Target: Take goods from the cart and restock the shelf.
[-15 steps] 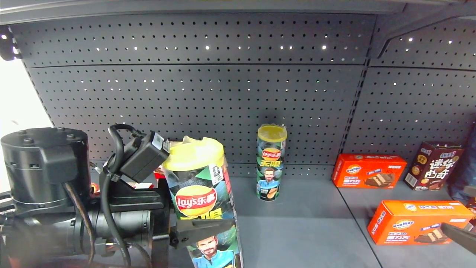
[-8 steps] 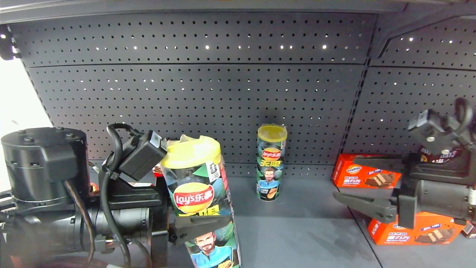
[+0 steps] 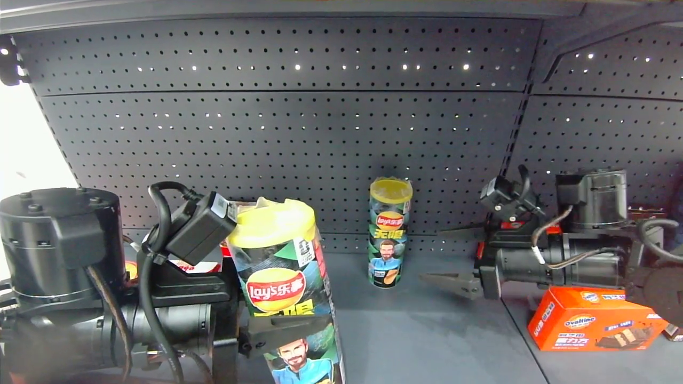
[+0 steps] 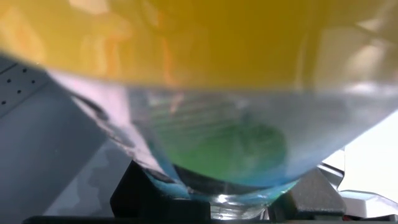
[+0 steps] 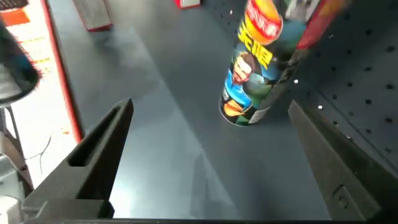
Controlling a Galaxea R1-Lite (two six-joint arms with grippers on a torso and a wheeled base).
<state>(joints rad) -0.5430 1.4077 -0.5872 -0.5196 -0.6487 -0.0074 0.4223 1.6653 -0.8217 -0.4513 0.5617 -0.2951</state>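
1. Two grippers low over the shelf (image 3: 427,330). Left gripper (image 3: 291,306) clamped around a big chip can (image 3: 277,266), with one dark finger (image 3: 288,332) lying across the front of the label and the other hidden behind the can.
2. Held with a light tilt, the yellow lid leaning toward the robot's left, at the front left part of the shelf. Cannot tell if the base touches the board, because cut off by the lower edge of the head view.
3. From the left wrist view, same can (image 4: 211,137) very close: yellow above, clear and green-blue below, with dark gripper parts at both sides of it.
4. Right gripper (image 3: 432,255) spread wide and holding nothing, on the robot's right side, pointing toward the middle of the shelf.
5. Just ahead of its fingers (image 5: 102,149), a second chip can (image 3: 389,234), also with yellow lid, standing upright on the board near the perforated back wall (image 3: 293,133). From the right wrist view, placed in line with the gap between the two fingers but apart from both tips (image 5: 252,68).
6. Well apart from the held can, farther back and more to the right.
7. Below the right arm, an orange box (image 3: 592,320) lying flat on the shelf, near the front at the right.
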